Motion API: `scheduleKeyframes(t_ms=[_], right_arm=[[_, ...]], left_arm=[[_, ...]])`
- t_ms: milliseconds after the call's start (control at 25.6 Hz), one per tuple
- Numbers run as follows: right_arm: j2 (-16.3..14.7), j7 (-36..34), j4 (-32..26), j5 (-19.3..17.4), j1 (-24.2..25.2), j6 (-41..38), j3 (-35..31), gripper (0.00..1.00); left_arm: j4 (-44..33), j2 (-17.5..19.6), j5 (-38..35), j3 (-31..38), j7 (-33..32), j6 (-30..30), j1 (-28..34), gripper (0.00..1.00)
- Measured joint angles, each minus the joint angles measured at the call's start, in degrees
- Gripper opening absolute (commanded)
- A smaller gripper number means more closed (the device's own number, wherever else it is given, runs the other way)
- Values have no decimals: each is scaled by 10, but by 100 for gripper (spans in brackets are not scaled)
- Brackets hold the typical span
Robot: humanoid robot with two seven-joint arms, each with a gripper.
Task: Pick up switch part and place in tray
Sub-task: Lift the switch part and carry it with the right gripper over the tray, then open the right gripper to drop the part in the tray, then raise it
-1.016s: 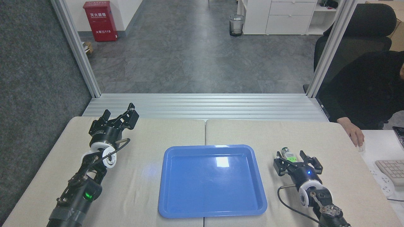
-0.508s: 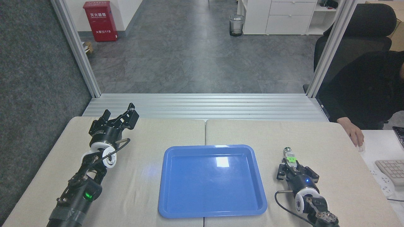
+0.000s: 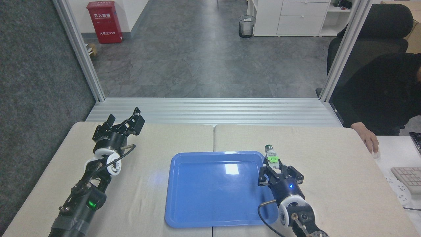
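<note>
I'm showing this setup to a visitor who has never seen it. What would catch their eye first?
Most likely the glossy blue tray in the middle of the beige table, then the right gripper at the tray's right rim, shut on the switch part with its bright green piece. The left gripper hangs open over the table's far left, and a red cabinet stands out on the floor beyond.

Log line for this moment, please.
right pincer: shut on switch part, at tray right rim | left pincer: open, idle | tray: empty | step: place pending
</note>
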Motion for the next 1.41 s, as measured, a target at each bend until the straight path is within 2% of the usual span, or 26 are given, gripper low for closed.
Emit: scheduleKeyframes(t_ms=[195, 352, 391, 430, 469, 703, 820, 938, 1133, 1250, 1406], right_arm=[[7, 15, -56, 29, 51, 3, 40, 0], [6, 23, -72, 38, 75, 15, 57, 0], [4, 24, -76, 40, 82, 24, 62, 23], [2, 26, -79, 42, 87, 30, 66, 64], [0, 27, -81, 42, 90, 33, 69, 100], [-1, 23, -92, 40, 100, 46, 64, 100], [10, 21, -94, 38, 78, 46, 45, 100], [16, 20, -88, 37, 39, 41, 28, 100], [13, 17, -45, 36, -50, 14, 6, 100], [4, -4, 6, 36, -113, -20, -7, 100], [-11, -26, 61, 36, -159, -51, -18, 100]], left_arm=[[0, 0, 0, 0, 0, 0, 0, 100], [0, 0, 0, 0, 0, 0, 0, 100], [0, 0, 0, 0, 0, 0, 0, 100], [0, 0, 0, 0, 0, 0, 0, 100], [0, 0, 0, 0, 0, 0, 0, 100], [0, 0, 0, 0, 0, 0, 0, 100], [0, 0, 0, 0, 0, 0, 0, 100], [0, 0, 0, 0, 0, 0, 0, 100], [0, 0, 0, 0, 0, 0, 0, 100], [0, 0, 0, 0, 0, 0, 0, 100], [0, 0, 0, 0, 0, 0, 0, 100]])
